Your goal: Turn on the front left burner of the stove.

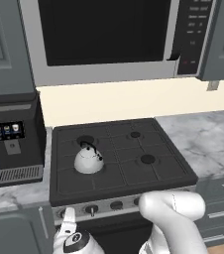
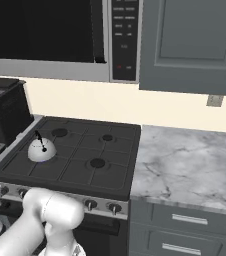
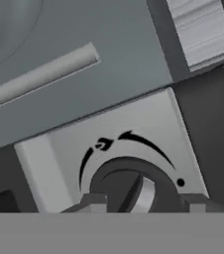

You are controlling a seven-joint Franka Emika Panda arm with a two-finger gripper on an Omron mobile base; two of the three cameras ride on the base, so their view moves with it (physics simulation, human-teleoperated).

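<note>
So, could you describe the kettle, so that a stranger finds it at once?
Find the wide dark stove below the microwave. On its left side sits the kettle, a white dome with a black handle, the sole pale thing on the dark grates.

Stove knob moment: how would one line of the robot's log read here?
stage: at knob | gripper: fingers either side of leftmost knob | stove: no flame visible | kettle: on front left grate

You will find no readable words or numbers anywhere. The microwave's keypad (image 2: 124, 37) is blurred, and the stove's knob plate (image 3: 64, 149) carries only a curved black dial mark.
</note>
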